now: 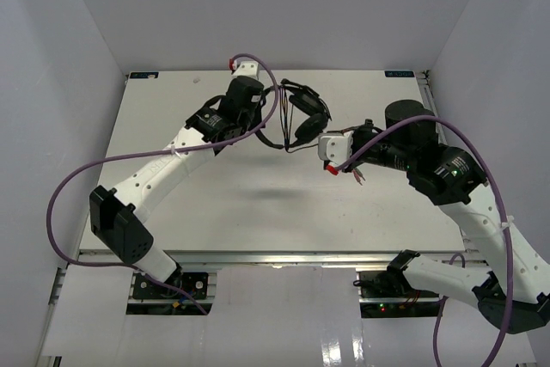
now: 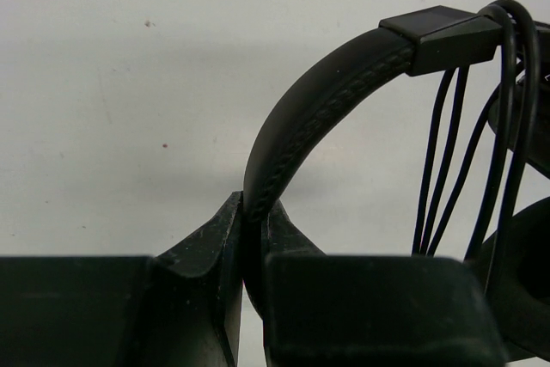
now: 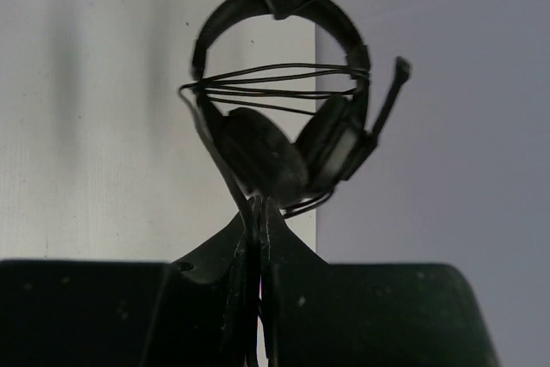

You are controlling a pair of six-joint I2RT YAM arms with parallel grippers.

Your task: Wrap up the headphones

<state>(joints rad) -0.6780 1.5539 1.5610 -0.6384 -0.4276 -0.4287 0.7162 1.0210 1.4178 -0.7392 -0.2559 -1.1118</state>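
Headphones (image 1: pixel 301 113) held off table (image 1: pixel 258 204), upper centre of top view, between my two grippers.
Left gripper (image 2: pixel 255 212): clenched on headband (image 2: pixel 318 100), low centre of left wrist view.
Right gripper (image 3: pixel 259 217): pinched tight on cord (image 3: pixel 275 83), just below earcups (image 3: pixel 258 156).
Several cord turns lie across frame, above earcups, between headband arms.
Boom mic (image 3: pixel 391 96) sticks out at right, seems free of loops.
Judgement: wrap well along; short slack left to wind, tail end to secure. Plug end seen just below right gripper.
Containers: none in view.
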